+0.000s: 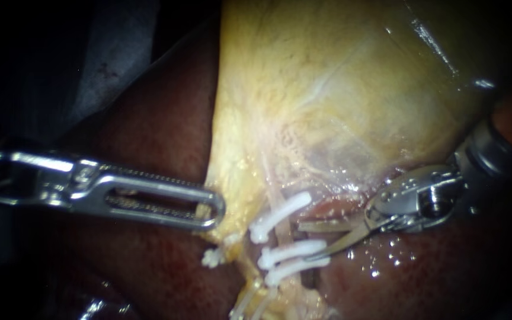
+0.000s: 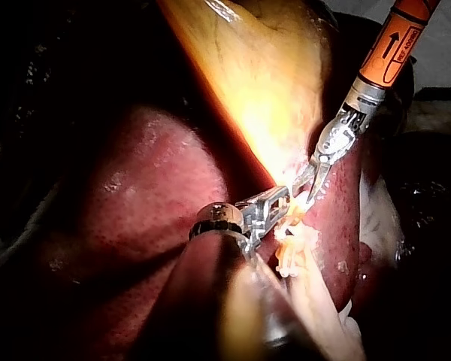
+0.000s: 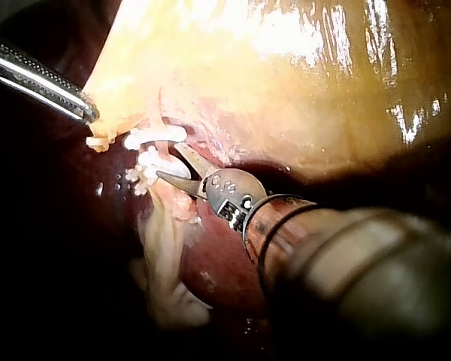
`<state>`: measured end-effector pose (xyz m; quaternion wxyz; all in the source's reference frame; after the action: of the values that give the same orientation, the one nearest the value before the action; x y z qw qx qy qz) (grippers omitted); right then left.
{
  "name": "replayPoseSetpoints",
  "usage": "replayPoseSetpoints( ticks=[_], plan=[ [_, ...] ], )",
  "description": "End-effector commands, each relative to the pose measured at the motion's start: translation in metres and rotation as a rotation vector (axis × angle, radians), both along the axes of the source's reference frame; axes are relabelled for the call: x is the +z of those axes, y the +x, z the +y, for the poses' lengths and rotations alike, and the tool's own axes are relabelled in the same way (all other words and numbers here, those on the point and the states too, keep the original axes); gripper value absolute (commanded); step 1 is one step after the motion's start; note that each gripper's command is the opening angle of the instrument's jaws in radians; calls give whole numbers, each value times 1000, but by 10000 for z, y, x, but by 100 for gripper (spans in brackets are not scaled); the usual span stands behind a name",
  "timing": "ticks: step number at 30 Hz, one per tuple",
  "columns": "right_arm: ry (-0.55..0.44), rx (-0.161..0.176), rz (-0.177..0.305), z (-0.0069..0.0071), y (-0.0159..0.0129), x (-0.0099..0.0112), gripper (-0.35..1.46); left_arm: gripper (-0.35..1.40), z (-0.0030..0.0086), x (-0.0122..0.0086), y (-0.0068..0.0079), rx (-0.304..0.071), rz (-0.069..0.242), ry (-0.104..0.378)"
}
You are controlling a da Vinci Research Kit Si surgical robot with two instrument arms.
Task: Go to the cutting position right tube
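Note:
The pale yellow gallbladder [image 1: 327, 89] fills the upper middle and lies on the dark red liver [image 1: 149, 136]. Below it a thin tube [image 1: 272, 198] carries three white clips [image 1: 280, 216]. My right instrument [image 1: 306, 240] comes in from the right. Its two slim blades stand open just right of the clips, one level with the gap below the top clip, the other by the middle clip [image 1: 291, 250]. My left instrument [image 1: 213, 213] has long windowed jaws shut on the gallbladder's lower left edge. The right wrist view shows the open blades [image 3: 173, 167] at the clips [image 3: 154, 139].
A small white clip [image 1: 211, 256] sits under the left jaws, and more white clip ends [image 1: 250, 299] lie lower on the pale strand. Wet liver [image 1: 380, 266] lies under the right instrument. In the left wrist view both instruments [image 2: 274, 207] [image 2: 313, 180] meet at the gallbladder's lower end.

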<state>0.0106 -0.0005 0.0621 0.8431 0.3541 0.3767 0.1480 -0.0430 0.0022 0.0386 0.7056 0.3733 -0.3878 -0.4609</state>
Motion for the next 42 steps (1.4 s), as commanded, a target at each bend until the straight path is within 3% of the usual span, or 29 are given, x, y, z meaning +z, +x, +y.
replayPoseSetpoints(
  ticks=[1, 11, 22, 42],
  plan=[
    [0, 0, 0, 0, 2, 1, 27, -35, 0, 0, 0, 0, 0, 0],
    [-5, -3, 3, -1, 19, 9, 24, -35, -1, -3, 0, 0, 0, 1],
    [13, -1, 3, -5, 35, 16, 9, -35, -1, -3, 0, 0, 0, 1],
    [22, -7, 3, -9, 39, 21, 7, -35, -1, -3, 0, 0, 0, 1]
  ],
)
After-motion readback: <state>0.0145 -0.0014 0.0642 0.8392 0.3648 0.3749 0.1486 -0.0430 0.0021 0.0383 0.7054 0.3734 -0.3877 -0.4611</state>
